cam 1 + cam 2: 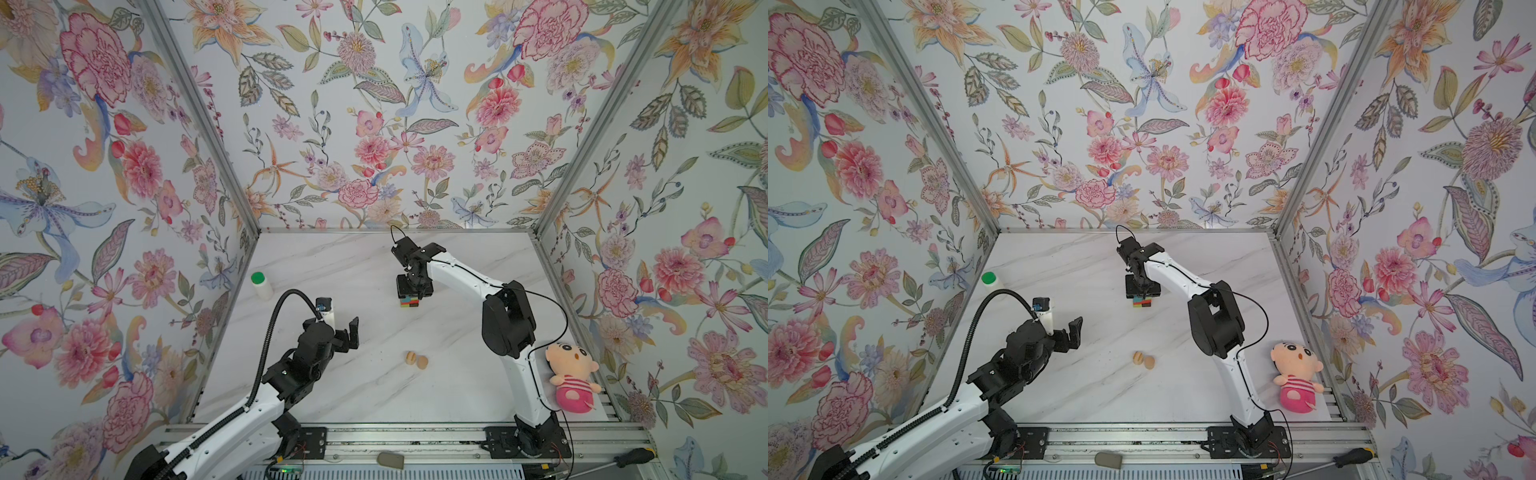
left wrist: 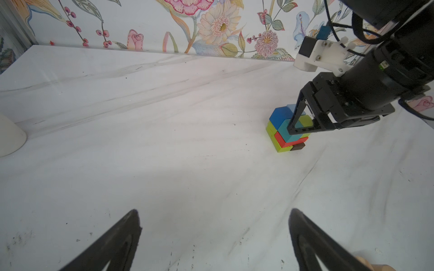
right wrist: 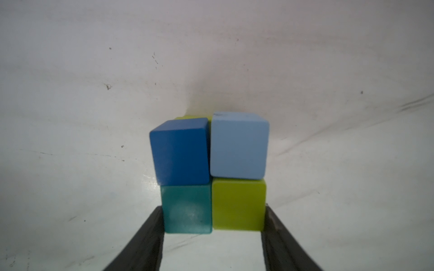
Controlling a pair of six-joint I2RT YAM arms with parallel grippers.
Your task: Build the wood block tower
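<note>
Far of centre on the table (image 1: 316, 266), the tower (image 1: 410, 302) stands directly under the right pincer (image 3: 214, 211), which points straight down over it. Its two fingers (image 3: 150, 230) lie flush against the outer faces of the teal block (image 3: 186, 208) and the yellow-green block (image 3: 238, 204); whether they actually clamp that pair I cannot tell. Next to these sit the dark blue block (image 3: 179, 152), slightly askew, and the light blue block (image 3: 239, 145). Hazard, as I judge it: a squeeze here acts on one layer only, so uneven contact could slide the pair over the red block (image 2: 281, 140) beneath, nudge the skewed blue piece off, or topple the stack if I lift. The left pincer (image 2: 215, 218), jaws wide apart and empty, hovers at near left. The two tan pieces (image 1: 410, 357) lie loose on the near side, well apart from the tower, not yet placed.
</note>
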